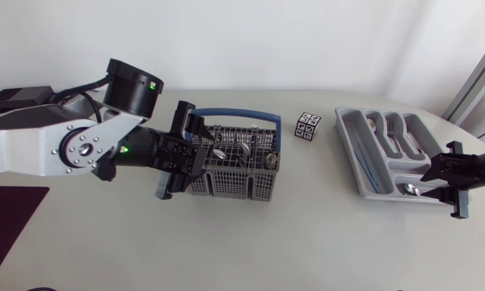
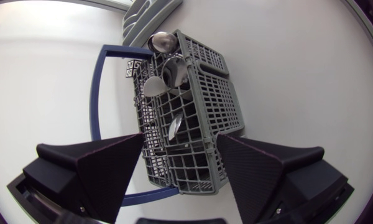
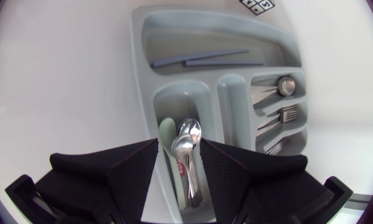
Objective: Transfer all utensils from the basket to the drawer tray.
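The left hand [image 2: 180, 138] is open wide, right over the grey basket [image 2: 219, 93] with spoons [image 2: 160, 42] in it. The right hand [image 3: 180, 149] is open over the tray [image 3: 143, 43] on the tabletop [image 1: 307, 242]. Two shiny spoons [image 3: 189, 132] lie between its fingers, maybe not touching them.

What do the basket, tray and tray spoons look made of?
Grey grid-walled cutlery basket: likely moulded plastic, matte, uniform lattice. Light grey compartmented drawer tray: likely plastic, satin, rounded walls. Shiny silver spoons: apparently polished metal, mirror-like highlights.
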Controlling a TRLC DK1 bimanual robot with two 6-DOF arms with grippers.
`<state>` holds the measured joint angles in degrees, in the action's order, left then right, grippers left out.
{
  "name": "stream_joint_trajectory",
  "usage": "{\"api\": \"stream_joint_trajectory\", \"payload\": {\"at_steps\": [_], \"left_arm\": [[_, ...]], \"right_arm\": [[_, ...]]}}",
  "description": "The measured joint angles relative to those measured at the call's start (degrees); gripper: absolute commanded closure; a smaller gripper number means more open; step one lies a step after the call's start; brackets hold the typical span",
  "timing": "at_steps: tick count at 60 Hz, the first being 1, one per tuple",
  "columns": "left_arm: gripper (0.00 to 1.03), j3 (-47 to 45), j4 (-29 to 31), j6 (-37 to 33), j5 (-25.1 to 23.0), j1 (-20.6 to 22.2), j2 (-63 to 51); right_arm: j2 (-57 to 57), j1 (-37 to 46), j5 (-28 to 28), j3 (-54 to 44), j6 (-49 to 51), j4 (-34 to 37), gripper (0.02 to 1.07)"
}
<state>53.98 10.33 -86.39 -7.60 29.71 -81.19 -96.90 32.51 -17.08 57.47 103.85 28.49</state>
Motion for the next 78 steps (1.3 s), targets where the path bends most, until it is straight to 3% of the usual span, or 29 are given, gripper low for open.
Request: {"api": "stream_joint_trajectory", "payload": {"at_steps": [3,12,24,33,44,78], "left_arm": [[0.43,0.00,-1.25,-1.14,0.28,0.00,-0.96],[0.45,0.00,-4.81,-3.78,0.59,-0.02,-3.80],[0.77,0.00,-11.37,-5.92,0.63,-0.24,-6.86],[0.79,0.00,-14.78,-6.99,0.66,-0.39,-8.35],[1.00,-0.52,-16.68,-8.31,0.63,-0.39,-9.27],[1.00,-2.12,-17.64,-8.39,0.63,-0.39,-5.95]], "right_arm": [[2.54,-0.85,-1.20,-1.68,-0.59,0.02,0.49],[10.67,-4.00,-3.28,-5.75,-3.41,0.96,0.48],[19.61,-9.66,-3.91,-10.40,-7.74,1.29,0.46],[23.65,-13.53,-4.13,-13.03,-10.56,1.51,0.46],[25.33,-14.80,-4.79,-13.25,-12.46,1.49,0.46],[24.90,-15.98,-4.98,-15.19,-13.73,0.98,0.46]]}}
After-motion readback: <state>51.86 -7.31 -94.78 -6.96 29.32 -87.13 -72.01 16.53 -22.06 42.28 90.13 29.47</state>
